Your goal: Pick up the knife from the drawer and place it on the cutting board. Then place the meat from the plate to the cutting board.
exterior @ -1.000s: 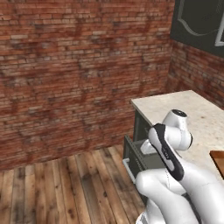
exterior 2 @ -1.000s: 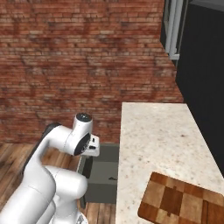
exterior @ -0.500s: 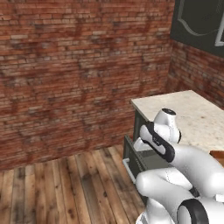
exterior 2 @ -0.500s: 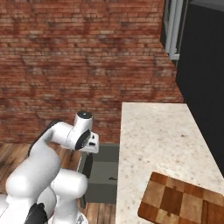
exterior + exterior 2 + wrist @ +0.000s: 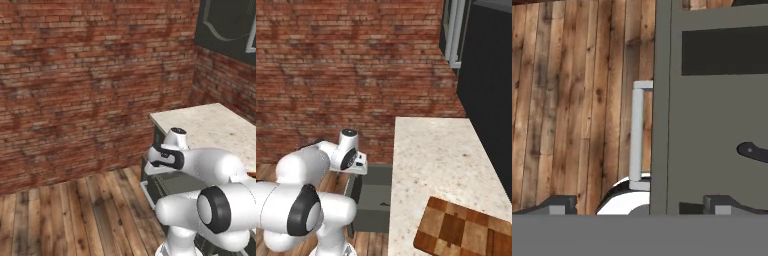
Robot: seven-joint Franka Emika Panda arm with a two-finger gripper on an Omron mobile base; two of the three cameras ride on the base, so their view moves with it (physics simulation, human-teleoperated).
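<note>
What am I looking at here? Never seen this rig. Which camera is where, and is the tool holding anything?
It is a rendered kitchen with a white robot arm on a base that can drive. Two pictures come from cameras on that base, behind the arm to its left and right. The third looks down from the hand. There, the two dark tips of the tool stand wide apart with nothing between them. Below is the open grey-green drawer with its silver bar handle; a black knife handle peeks in at the edge. On the pale counter lies a checkered wooden cutting board.

The grey-green drawer (image 5: 712,120) stands pulled open, the knife (image 5: 753,151) inside; the checkered cutting board (image 5: 466,231) lies on the counter.
</note>
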